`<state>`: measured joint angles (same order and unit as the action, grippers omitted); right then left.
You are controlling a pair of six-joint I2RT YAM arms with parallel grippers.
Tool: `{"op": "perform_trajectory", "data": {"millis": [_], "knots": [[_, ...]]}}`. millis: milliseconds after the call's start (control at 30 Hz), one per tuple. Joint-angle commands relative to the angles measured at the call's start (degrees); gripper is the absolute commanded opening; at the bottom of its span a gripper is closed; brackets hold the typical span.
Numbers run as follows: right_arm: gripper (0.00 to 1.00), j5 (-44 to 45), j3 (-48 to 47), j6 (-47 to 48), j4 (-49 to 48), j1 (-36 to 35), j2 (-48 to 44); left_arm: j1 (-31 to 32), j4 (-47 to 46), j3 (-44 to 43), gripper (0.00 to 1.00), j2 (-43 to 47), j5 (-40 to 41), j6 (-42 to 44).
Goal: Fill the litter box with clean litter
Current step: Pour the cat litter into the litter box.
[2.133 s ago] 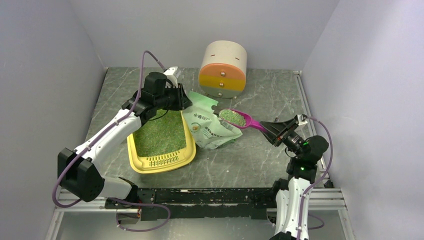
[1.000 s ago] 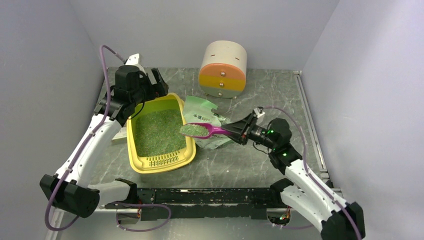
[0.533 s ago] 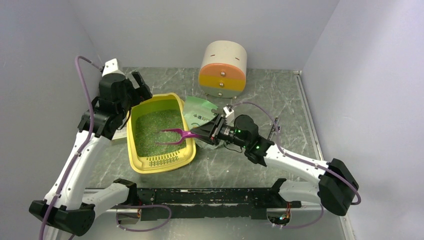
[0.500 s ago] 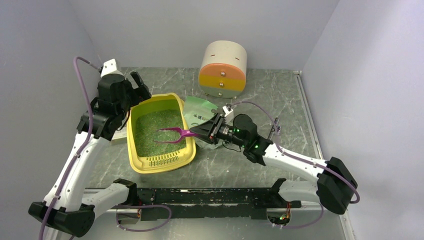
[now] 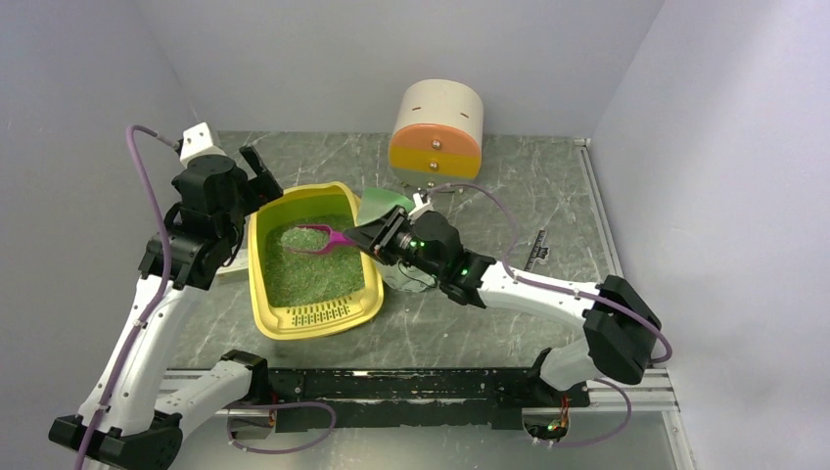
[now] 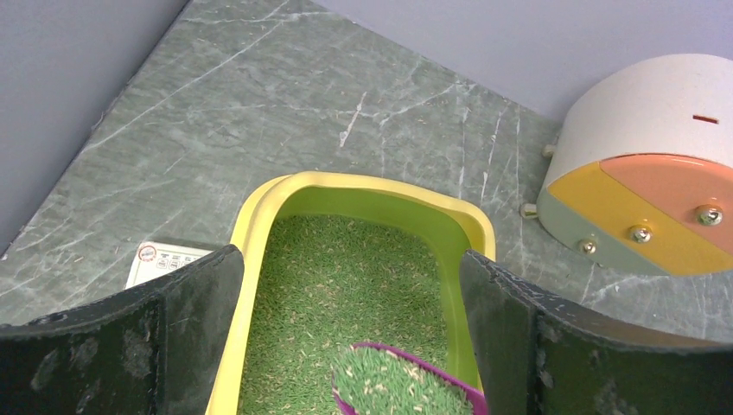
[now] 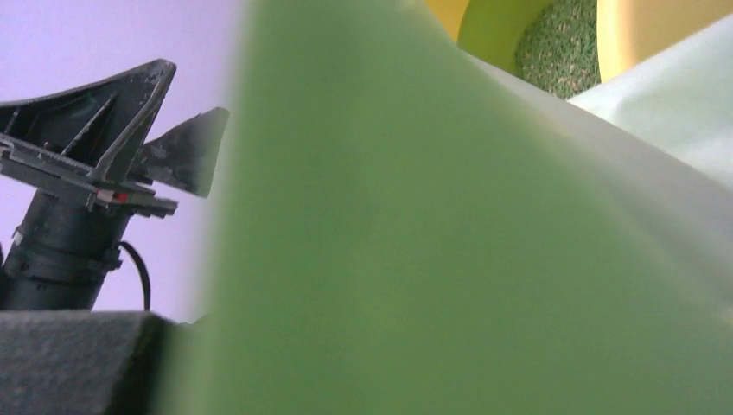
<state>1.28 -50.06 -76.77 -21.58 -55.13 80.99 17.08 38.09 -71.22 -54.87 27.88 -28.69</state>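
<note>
**Q:** Which step is shown?
**A:** Delivery. The right gripper (image 5: 364, 238), jaws clamped on the pink scoop (image 5: 313, 237), holds a load over the litter box (image 5: 318, 318), left of centre, where litter (image 5: 313, 276) covers its floor. Left gripper (image 6: 350, 285): jaws apart, empty.
**Q:** Next?
**A:** Probably tipping the scoop.

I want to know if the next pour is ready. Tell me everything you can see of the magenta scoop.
The scoop is magenta plastic: a rounded bowl on a slim handle. The bowl carries a heap of green litter and hangs about level over the far half of the litter box, seemingly clear of the bed below. The right gripper is shut on the handle's end; nothing else appears to touch it.
</note>
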Motion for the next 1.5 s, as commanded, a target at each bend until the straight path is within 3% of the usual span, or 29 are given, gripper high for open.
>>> {"op": "perform_trajectory", "data": {"millis": [0,400,633,933,1167,1300,1467], "knots": [[0.0,10.0,-3.9,1.9,-1.6,-1.4,3.0,-0.3,0.3,0.0,0.99,0.7,0.7,1.2],[0.0,13.7,-17.9,4.6,4.4,-1.4,16.7,0.5,0.0,1.5,0.99,2.9,2.4,1.7],[0.0,16.4,-24.3,5.8,10.4,-1.6,20.1,1.9,-0.8,2.4,0.99,1.0,2.2,2.7],[0.0,14.1,-29.4,7.4,10.6,-1.6,25.9,2.6,-1.8,2.8,0.99,1.1,1.8,2.9],[0.0,16.3,-32.5,9.4,11.6,-1.6,27.9,2.6,-1.7,1.7,0.98,1.0,1.7,4.2],[0.0,19.4,-36.3,12.6,17.4,-1.5,28.5,2.8,-2.3,1.5,0.99,0.4,1.1,4.5],[0.0,21.2,-34.9,13.1,18.5,-1.0,27.4,3.2,-3.0,1.4,0.99,-0.5,0.4,4.5]]}}
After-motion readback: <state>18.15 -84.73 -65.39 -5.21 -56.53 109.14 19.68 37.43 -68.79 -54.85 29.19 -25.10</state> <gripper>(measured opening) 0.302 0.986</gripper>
